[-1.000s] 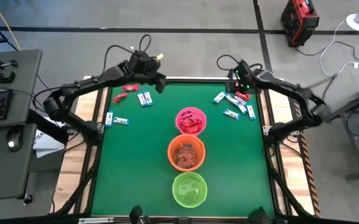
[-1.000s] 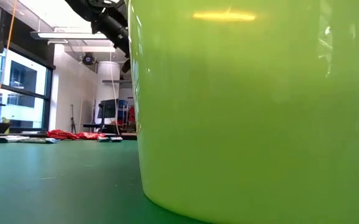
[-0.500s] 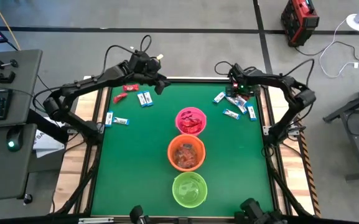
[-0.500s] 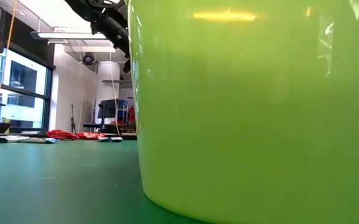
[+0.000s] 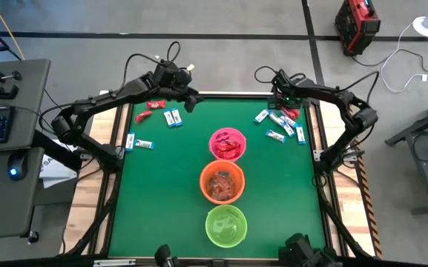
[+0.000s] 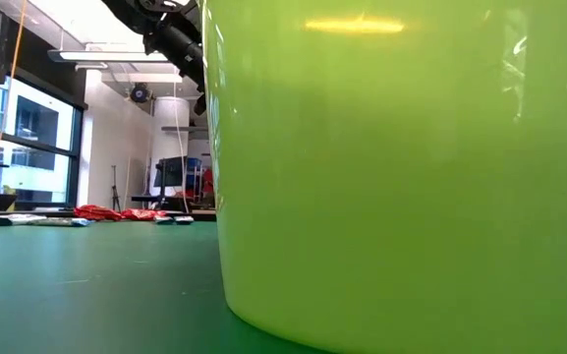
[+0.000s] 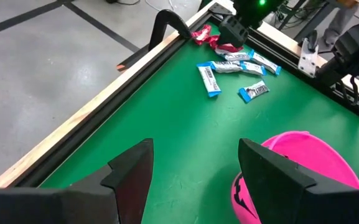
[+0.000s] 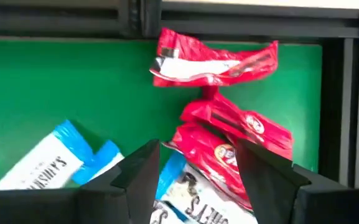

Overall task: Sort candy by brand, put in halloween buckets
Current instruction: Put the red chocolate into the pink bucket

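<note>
Two blue candies (image 5: pixel 140 143) lie by the left edge of the green table (image 5: pixel 162 193). Past them, near the far left corner, are red candies (image 5: pixel 148 110) and two more blue candies (image 5: pixel 172 117). The left gripper (image 5: pixel 191 100) hangs over the far side of the table, just beside those blue candies. Its fingers (image 7: pixel 132 171) are spread apart and hold nothing.

Three buckets stand in a row down the middle. The pink bucket (image 5: pixel 228 144) is farthest back and has red candy in it. The orange bucket (image 5: pixel 222 182) is next and holds orange-red candy. The green bucket (image 5: pixel 225 225) is at the front. There may be something small inside it, but it is hard to tell from above. In the low view the green bucket fills most of the picture.

On the right, near the far right corner, is a pile of blue candies (image 5: pixel 277 126) and red candies (image 8: pixel 229 134). The right gripper (image 5: pixel 283 101) is low over this pile, at the table's back edge. Its fingers (image 8: pixel 266 174) stand on both sides of a red candy with a gap between them. They are not clamped on it.
</note>
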`<state>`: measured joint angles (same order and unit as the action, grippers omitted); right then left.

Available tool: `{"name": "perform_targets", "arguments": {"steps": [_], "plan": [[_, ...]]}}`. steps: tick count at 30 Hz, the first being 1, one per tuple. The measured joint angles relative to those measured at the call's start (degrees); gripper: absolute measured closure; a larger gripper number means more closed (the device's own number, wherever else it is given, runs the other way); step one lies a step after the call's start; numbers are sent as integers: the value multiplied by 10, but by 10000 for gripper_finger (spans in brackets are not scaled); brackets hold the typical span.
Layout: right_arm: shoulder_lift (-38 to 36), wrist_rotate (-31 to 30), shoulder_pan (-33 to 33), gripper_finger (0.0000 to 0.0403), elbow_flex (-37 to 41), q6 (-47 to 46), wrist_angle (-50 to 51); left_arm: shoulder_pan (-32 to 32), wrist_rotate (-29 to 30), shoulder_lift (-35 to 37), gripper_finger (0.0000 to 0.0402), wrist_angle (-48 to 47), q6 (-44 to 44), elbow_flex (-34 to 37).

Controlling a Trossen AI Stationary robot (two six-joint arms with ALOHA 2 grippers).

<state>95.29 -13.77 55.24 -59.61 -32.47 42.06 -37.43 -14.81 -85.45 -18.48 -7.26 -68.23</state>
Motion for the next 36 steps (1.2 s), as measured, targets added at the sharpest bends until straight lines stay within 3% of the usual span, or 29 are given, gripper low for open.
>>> {"name": "perform_targets", "arguments": {"steps": [17,20,27,32,36], "plan": [[76,-3,-2,207,2,56,0,0,0,0,177,-2,-17,0],[68,-18,-14,238,3,68,0,0,1,0,177,-2,-17,0],[18,-21,-22,386,5,81,16,0,19,0,177,-2,-16,0],[-60,-7,-38,369,5,81,19,0,24,0,177,-2,-16,0],[-140,30,-66,388,5,71,5,0,35,0,177,-1,-16,0]]}}
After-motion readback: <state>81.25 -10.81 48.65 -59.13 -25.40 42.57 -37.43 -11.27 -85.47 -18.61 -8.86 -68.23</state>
